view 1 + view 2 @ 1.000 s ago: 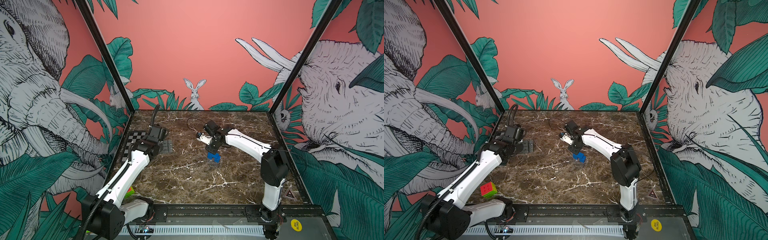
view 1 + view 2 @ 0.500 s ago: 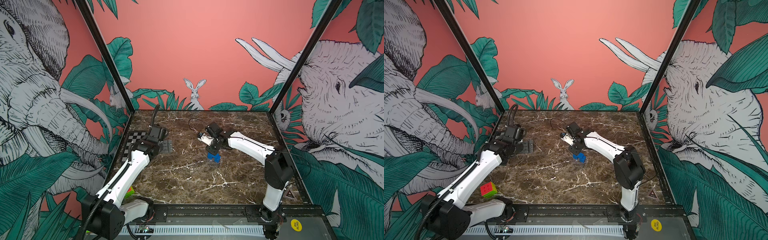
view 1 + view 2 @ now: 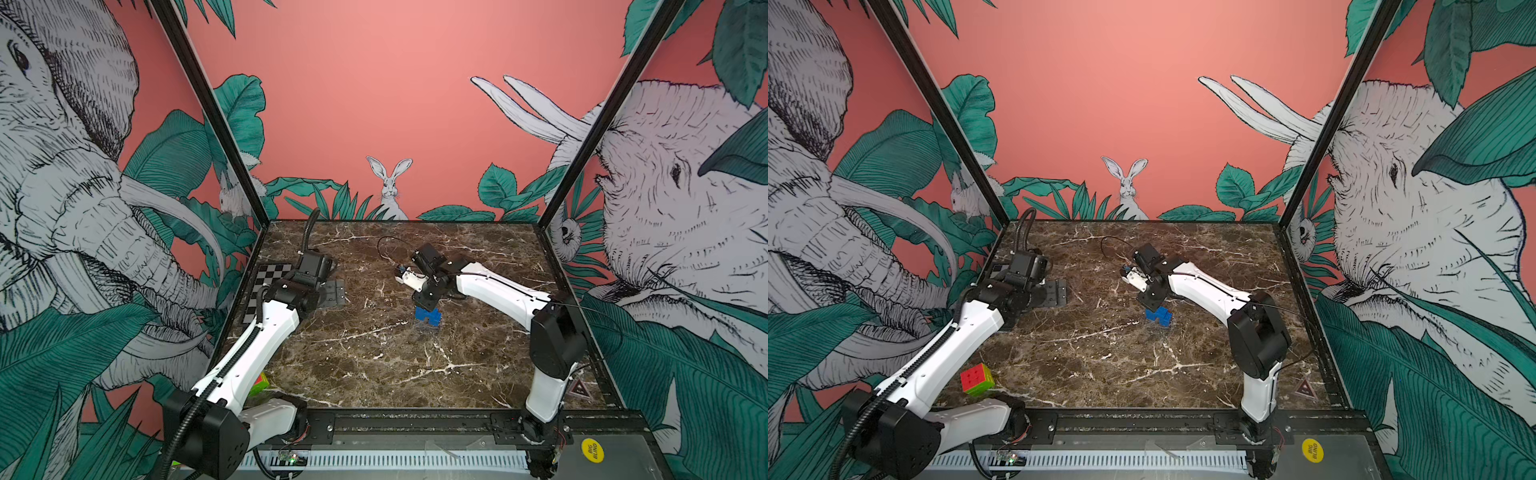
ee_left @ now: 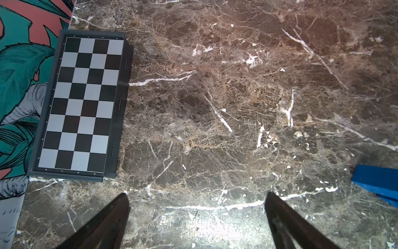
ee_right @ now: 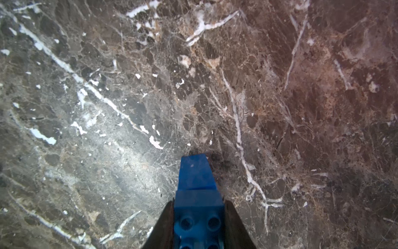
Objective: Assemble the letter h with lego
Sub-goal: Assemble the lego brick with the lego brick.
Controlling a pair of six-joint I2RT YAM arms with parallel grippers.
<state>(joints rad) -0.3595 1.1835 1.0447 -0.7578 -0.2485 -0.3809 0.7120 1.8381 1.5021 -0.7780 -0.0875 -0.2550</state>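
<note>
Barely shifting, the right gripper [image 5: 199, 203] stays clamped on the letter h [image 3: 434, 318] at its stem, probably pressing it home, while the left gripper [image 4: 196, 195] idles with jaws apart, well off from it.

Layout: lego h [image 3: 428, 316] [image 3: 1158, 316] stands on the surface [image 3: 374, 365], roughly mid-way between all four edges. The right gripper [image 3: 427, 300] [image 5: 199, 203] is directly above it, with the top of the h between its fingers [image 5: 163, 226]. The chessboard [image 3: 270, 286] [image 4: 81, 103] lies flat along the left edge, in the back half. The left gripper [image 4: 196, 194] is over bare surface just right of the chessboard, well left of the h. The puzzle cube [image 3: 977, 379] is near the front left corner. The triangle sticker [image 3: 578, 388] is at the front right corner.
</note>
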